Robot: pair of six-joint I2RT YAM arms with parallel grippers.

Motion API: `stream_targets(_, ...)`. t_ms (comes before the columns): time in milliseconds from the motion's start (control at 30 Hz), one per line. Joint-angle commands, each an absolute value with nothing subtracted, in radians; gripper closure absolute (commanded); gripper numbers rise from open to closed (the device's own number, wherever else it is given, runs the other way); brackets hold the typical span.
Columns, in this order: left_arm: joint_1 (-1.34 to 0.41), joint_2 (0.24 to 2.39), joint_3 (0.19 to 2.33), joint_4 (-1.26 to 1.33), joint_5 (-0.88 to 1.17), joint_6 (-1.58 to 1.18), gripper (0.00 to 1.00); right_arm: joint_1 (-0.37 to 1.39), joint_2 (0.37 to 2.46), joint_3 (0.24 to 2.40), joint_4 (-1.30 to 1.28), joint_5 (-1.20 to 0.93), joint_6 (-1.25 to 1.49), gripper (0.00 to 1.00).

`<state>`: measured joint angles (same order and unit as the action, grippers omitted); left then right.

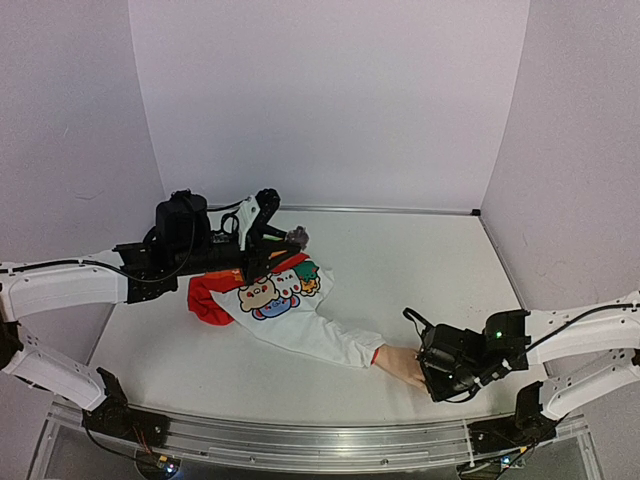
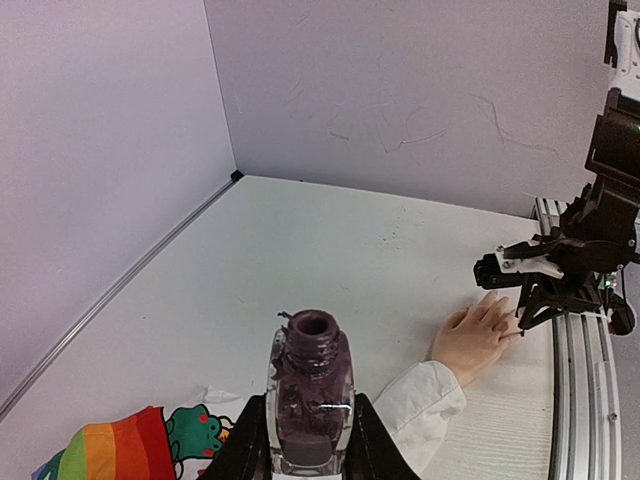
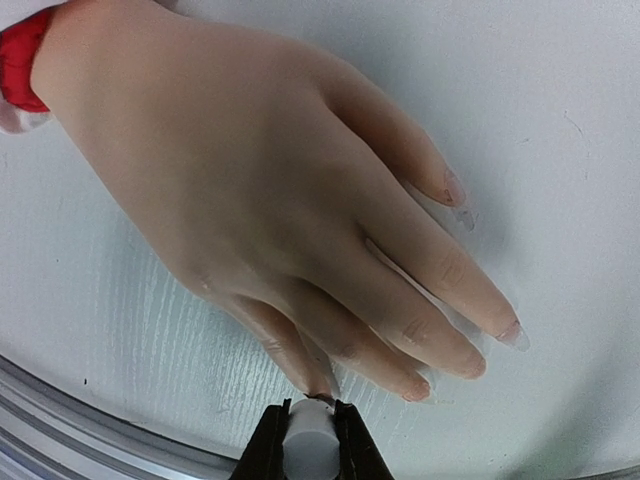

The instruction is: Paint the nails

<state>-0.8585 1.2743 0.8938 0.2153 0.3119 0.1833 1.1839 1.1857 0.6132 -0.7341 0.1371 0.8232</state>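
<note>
The mannequin hand (image 1: 400,362) lies flat at the table's near right, coming out of a white sleeve. In the right wrist view the hand (image 3: 260,180) fills the frame, with pale nails (image 3: 455,188) on the fingertips. My right gripper (image 3: 310,420) is shut on a pale cap (image 3: 308,438) whose front end touches the tip of the lowest finger; a dark edge shows there. My left gripper (image 2: 310,430) is shut on an open clear bottle (image 2: 310,390) of dark purple polish, held upright above the garment, far left of the hand (image 2: 475,335).
A white child's top (image 1: 290,310) with cartoon print and red trim lies across the table's middle. A metal rail (image 1: 300,440) runs along the near edge, close to the hand. Pale walls enclose the back and both sides.
</note>
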Motion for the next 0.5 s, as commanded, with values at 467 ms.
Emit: stream_targets(467, -0.861, 1.241, 0.899, 0.233, 0.304, 0.186, 1.00, 1.189, 1.208, 0.629, -0.771, 0.180, 0.858, 1.00)
